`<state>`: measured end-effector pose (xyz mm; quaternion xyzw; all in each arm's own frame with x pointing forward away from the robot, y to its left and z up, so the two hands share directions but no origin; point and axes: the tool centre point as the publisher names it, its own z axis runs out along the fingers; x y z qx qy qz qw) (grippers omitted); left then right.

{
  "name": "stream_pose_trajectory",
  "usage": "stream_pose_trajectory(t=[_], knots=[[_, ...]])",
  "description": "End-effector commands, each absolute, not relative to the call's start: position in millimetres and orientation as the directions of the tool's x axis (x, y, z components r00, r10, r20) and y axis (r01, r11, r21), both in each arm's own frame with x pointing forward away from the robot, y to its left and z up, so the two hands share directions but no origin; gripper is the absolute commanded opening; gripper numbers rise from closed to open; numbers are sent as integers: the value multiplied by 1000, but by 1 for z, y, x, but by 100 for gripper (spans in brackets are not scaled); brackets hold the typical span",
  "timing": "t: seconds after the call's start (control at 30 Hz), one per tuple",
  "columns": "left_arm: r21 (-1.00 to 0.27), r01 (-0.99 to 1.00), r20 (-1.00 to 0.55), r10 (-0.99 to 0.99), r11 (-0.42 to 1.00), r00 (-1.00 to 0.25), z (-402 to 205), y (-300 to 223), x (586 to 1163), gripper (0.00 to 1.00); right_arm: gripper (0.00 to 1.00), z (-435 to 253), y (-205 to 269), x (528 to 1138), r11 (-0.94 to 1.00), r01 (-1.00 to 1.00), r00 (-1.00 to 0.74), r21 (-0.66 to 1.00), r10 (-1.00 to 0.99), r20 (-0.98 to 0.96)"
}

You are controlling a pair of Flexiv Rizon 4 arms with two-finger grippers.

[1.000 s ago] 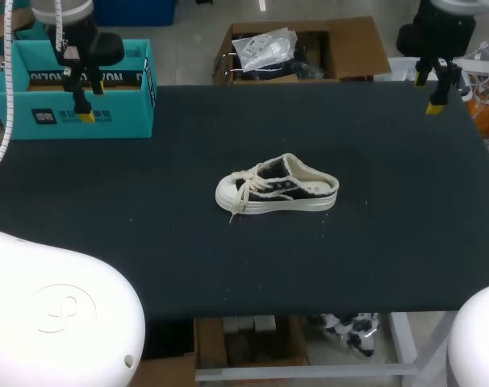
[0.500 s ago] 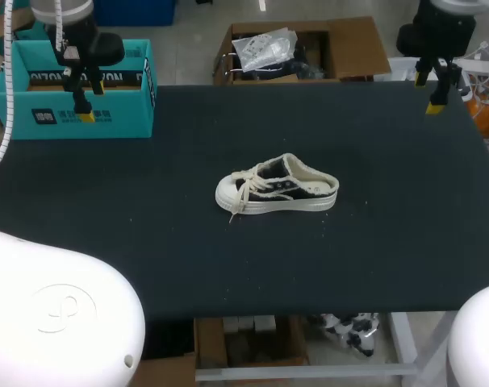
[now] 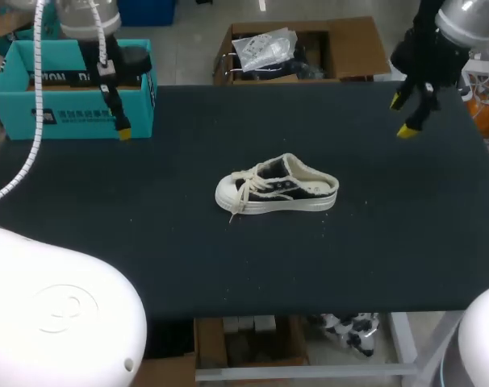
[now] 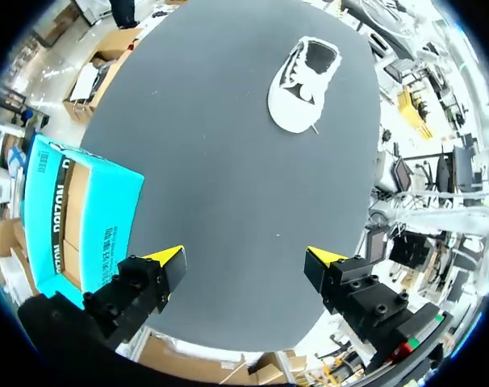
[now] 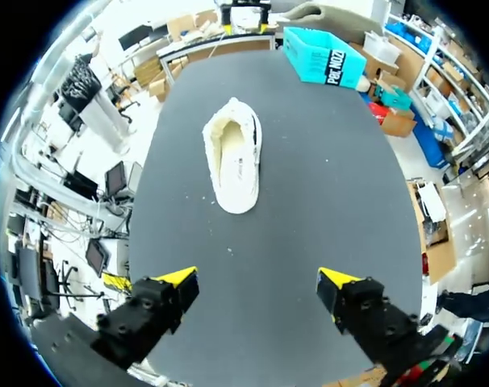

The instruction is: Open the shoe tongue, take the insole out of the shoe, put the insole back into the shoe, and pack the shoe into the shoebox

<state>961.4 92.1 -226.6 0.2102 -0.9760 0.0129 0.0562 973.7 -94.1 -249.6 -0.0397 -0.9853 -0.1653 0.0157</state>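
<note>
Now, my left gripper [image 4: 244,260] and right gripper [image 5: 259,280] hang spread wide and empty near the table's [image 3: 390,242] far corners; the shoe [image 3: 277,187] lies mid-table. I should descend squarely, pinching only the tongue [image 3: 269,172].

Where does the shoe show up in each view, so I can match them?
Head view: shoe in the middle of the table.
Left wrist view: shoe far ahead of the left gripper.
Right wrist view: shoe ahead of the right gripper.
Shared landmark: the teal shoebox, in all three.
</note>
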Motion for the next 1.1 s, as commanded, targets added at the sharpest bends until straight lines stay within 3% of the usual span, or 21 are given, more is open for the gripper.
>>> stream_pose_trajectory(t=[0.03,0.3,0.77,1.1], knots=[[2,-610,220,-595,793,-773,-234,85,957,100,100,-280,-80,957,904,94,-992,417,118,-32],[44,-663,264,-649,747,-714,-248,67,956,100,100,-304,-53,944,811,155,-984,565,175,20],[81,-635,236,-634,768,-736,-248,63,955,100,100,-307,-49,943,815,142,-987,562,162,14],[168,-871,255,-874,461,-413,-252,-15,944,100,100,-346,-25,929,713,148,-979,685,204,0]])
